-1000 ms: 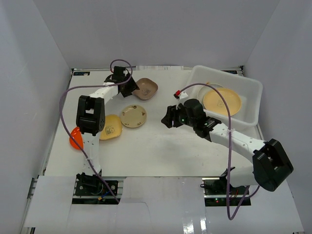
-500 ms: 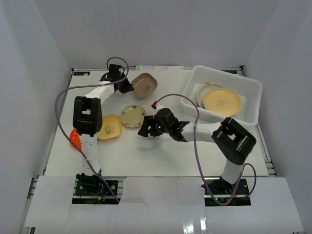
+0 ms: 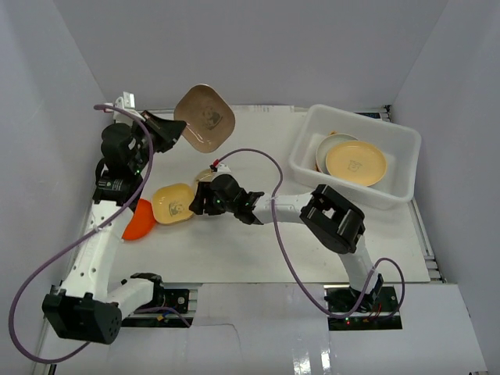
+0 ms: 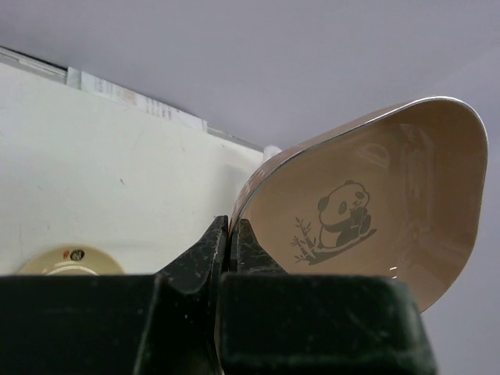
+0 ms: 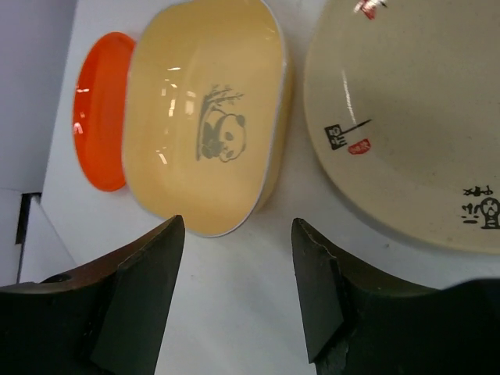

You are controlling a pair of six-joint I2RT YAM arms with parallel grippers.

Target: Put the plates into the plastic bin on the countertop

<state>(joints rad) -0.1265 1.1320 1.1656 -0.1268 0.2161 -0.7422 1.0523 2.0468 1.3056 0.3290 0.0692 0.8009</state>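
My left gripper (image 3: 169, 133) is shut on the rim of a brown square plate (image 3: 205, 117) and holds it tilted in the air above the back left of the countertop (image 3: 258, 250). Its panda print shows in the left wrist view, where the gripper (image 4: 232, 234) pinches the brown plate (image 4: 367, 203). My right gripper (image 3: 201, 205) stands open low over the table, just short of a yellow plate (image 5: 207, 117), with nothing between its fingers. A beige round plate (image 5: 406, 117) lies to its right. The plastic bin (image 3: 398, 141) sits at the back right.
An orange plate (image 3: 139, 223) lies partly under the yellow plate (image 3: 172, 203) near the left edge. Inside the bin lies a yellow round plate (image 3: 355, 160) over another plate (image 3: 322, 152). White walls close in the table. The right arm stretches across the middle.
The left gripper closed on the brown plate and lifted it off the table, its arm swinging back to the left. The right gripper moved left from near the bin to the yellow plate.
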